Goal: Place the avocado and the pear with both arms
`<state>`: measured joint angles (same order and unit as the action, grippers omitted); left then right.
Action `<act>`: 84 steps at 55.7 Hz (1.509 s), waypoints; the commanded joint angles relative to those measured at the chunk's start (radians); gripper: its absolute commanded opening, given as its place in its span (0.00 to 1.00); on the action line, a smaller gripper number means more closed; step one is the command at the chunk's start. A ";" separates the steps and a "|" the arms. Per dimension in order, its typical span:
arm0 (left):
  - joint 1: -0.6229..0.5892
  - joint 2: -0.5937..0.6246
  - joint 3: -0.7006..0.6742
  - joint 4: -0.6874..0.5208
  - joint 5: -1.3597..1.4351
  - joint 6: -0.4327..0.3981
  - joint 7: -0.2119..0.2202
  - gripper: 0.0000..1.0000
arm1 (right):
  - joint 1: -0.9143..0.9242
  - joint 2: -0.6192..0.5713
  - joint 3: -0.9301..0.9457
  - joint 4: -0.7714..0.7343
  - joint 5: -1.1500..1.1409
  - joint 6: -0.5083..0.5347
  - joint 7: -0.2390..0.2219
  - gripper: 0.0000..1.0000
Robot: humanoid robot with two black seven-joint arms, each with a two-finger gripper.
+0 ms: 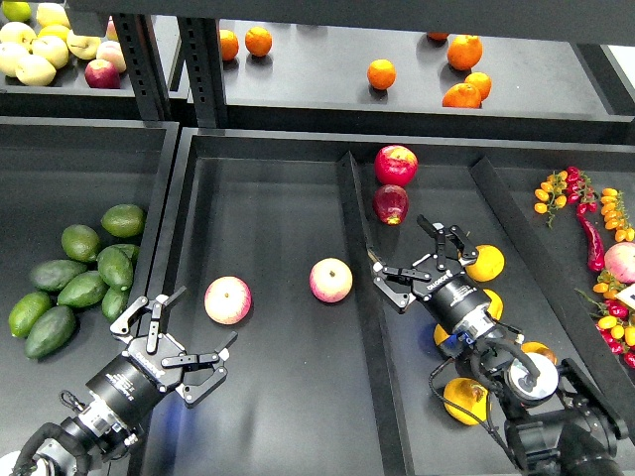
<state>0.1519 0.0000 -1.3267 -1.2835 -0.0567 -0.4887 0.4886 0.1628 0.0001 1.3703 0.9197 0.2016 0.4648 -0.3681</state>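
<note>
Single head view looks steeply down onto black trays.

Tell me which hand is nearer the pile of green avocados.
Left. The left hand sits just right of the avocados; the right hand is far across the tray divider.

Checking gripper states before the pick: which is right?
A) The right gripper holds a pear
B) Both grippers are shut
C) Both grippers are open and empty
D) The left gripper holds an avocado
C: the left gripper and the right gripper each show spread fingers with nothing between them.
</note>
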 commanded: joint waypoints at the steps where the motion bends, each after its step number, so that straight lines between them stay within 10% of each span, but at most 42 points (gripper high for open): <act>1: 0.000 0.000 0.012 0.006 -0.002 0.000 0.000 0.99 | -0.045 0.000 0.012 0.090 0.033 0.003 0.003 0.99; 31: -0.175 0.000 -0.049 0.018 -0.026 0.000 -0.074 0.99 | -0.036 0.000 0.081 0.200 0.110 -0.018 0.031 1.00; 46: -0.288 0.000 -0.054 0.018 -0.048 0.000 -0.140 0.99 | 0.014 0.000 0.066 0.208 0.136 -0.259 0.028 1.00; 84: -0.172 0.000 -0.049 -0.100 -0.055 0.000 -0.180 0.99 | -0.118 0.000 0.043 0.367 0.137 -0.268 0.024 1.00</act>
<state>-0.0410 0.0000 -1.3785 -1.3745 -0.1111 -0.4887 0.3038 0.0559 -0.0001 1.4129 1.2749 0.3391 0.1922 -0.3437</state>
